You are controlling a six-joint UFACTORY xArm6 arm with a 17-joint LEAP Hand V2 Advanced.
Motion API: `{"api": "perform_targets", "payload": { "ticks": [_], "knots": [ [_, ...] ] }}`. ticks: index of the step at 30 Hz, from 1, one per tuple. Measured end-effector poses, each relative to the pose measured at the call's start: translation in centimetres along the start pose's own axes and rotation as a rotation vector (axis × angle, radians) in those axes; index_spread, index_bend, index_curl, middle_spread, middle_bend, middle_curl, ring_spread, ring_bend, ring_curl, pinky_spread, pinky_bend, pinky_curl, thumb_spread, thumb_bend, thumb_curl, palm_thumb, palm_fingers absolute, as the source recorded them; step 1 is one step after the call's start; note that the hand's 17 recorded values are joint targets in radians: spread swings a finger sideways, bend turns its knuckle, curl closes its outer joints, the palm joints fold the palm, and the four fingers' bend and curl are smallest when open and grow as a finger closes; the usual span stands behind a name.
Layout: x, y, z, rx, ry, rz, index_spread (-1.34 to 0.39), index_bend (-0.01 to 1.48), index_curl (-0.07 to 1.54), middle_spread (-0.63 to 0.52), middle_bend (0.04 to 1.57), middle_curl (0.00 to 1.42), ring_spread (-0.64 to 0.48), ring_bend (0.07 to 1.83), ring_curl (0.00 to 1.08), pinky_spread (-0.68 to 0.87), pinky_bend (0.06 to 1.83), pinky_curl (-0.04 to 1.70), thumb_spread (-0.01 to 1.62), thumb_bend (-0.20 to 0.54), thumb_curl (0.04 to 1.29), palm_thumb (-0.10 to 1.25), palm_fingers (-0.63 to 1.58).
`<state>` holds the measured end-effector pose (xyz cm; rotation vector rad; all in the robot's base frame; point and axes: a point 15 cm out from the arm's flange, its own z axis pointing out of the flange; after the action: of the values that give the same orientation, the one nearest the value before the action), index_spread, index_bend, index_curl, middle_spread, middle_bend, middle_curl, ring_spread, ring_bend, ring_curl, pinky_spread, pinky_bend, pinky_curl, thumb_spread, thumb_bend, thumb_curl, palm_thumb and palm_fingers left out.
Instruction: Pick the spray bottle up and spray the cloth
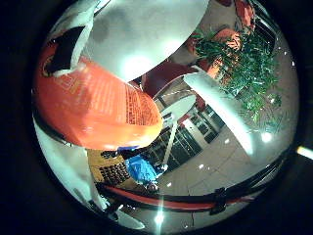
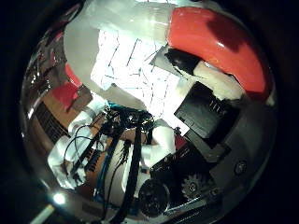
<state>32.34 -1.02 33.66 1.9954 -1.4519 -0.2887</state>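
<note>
The spray bottle's orange body (image 1: 93, 107) fills much of the little finger side view, right against the palm. A white finger with a black pad (image 1: 66, 51) lies curled across it. In the thumb side view the bottle's red top (image 2: 219, 42) and pale translucent neck (image 2: 135, 21) curve past the palm, with black and white parts of my right hand (image 2: 205, 102) pressed against them. A small blue crumpled thing (image 1: 143, 169) lies far below beside a brown surface (image 1: 110, 169).
A large round white tabletop (image 1: 146, 29) and a smaller pedestal table (image 1: 182, 105) are behind the bottle, with red chairs (image 1: 164, 73) and a green plant (image 1: 244, 63). A pale tiled floor (image 1: 220, 156) spreads beyond. A bright white gridded cloth (image 2: 135, 70) shows past the hand.
</note>
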Motion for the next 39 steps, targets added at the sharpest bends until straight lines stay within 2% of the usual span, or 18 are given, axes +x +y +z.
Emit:
{"api": "perform_targets", "payload": {
  "ticks": [6, 11, 17, 21, 30, 39],
  "knots": [
    [0.0, 0.7, -0.6, 0.032, -0.015, -0.008, -0.19, 1.16, 0.70, -0.07, 1.37, 0.59, -0.15, 1.47, 0.57, -0.23, 1.01, 1.30, 0.94, -0.015, 0.77, 1.01, 1.21],
    [-0.4, 1.5, -3.1, 0.127, -0.068, -0.010, -0.19, 1.16, 0.70, -0.07, 1.36, 0.58, -0.15, 1.47, 0.57, -0.23, 1.01, 1.30, 0.94, -0.015, 0.77, 1.01, 1.20],
    [-4.3, 1.8, -7.6, 0.291, -0.271, -0.087, -0.19, 1.16, 0.70, -0.07, 1.36, 0.58, -0.15, 1.47, 0.57, -0.23, 1.01, 1.30, 0.94, -0.014, 0.78, 1.01, 1.20],
    [-7.3, 1.5, -12.2, 0.450, -0.415, -0.147, -0.19, 1.16, 0.70, -0.07, 1.37, 0.59, -0.15, 1.47, 0.57, -0.24, 1.00, 1.30, 0.94, -0.014, 0.78, 1.02, 1.21],
    [-14.3, -1.5, -21.9, 0.782, -0.683, -0.262, -0.19, 1.15, 0.70, -0.07, 1.36, 0.59, -0.15, 1.47, 0.57, -0.24, 1.01, 1.30, 0.92, -0.013, 0.79, 1.05, 1.20],
    [-21.8, -6.9, -22.0, 0.895, -0.858, -0.356, -0.20, 1.14, 0.71, -0.07, 1.36, 0.59, -0.15, 1.47, 0.57, -0.24, 1.01, 1.30, 0.91, -0.015, 0.80, 1.05, 1.20]
  ]
}}
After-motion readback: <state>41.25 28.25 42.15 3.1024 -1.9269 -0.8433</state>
